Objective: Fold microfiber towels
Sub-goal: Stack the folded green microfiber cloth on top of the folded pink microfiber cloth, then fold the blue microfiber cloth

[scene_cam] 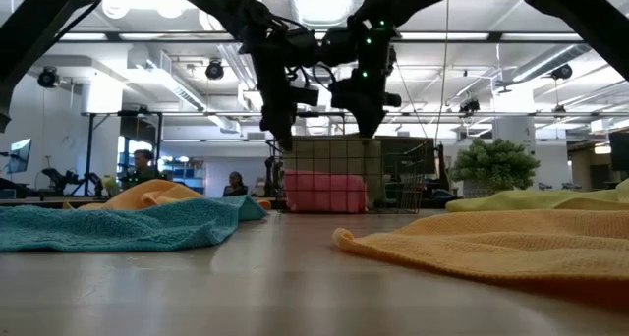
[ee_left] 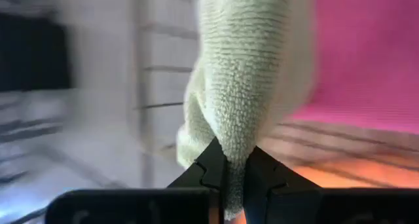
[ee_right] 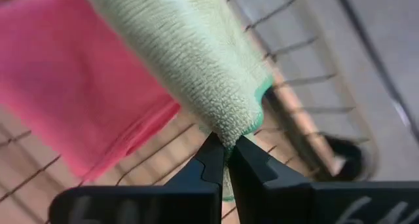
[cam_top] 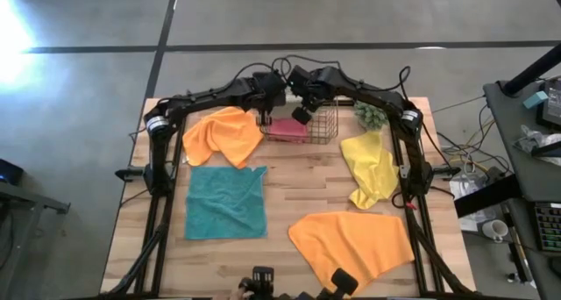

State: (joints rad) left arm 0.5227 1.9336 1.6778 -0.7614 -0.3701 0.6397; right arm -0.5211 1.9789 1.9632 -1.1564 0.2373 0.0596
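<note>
At the upper middle of the high view, both arms meet over the copper wire basket (cam_top: 317, 125): the left gripper (ee_left: 229, 168) is clamped on one edge of the sage green towel (ee_left: 245, 86) and the right gripper (ee_right: 226, 160) is pinched tight on another edge of the same cloth, above the pink towel (cam_top: 287, 129) lying in the basket. An orange towel (cam_top: 223, 135) lies at the upper left, the teal towel (cam_top: 226, 203) below it, the yellow towel (cam_top: 370, 167) at the right beside the small green plant (cam_top: 370, 115), and a second orange towel (cam_top: 351, 240) at the lower right.
</note>
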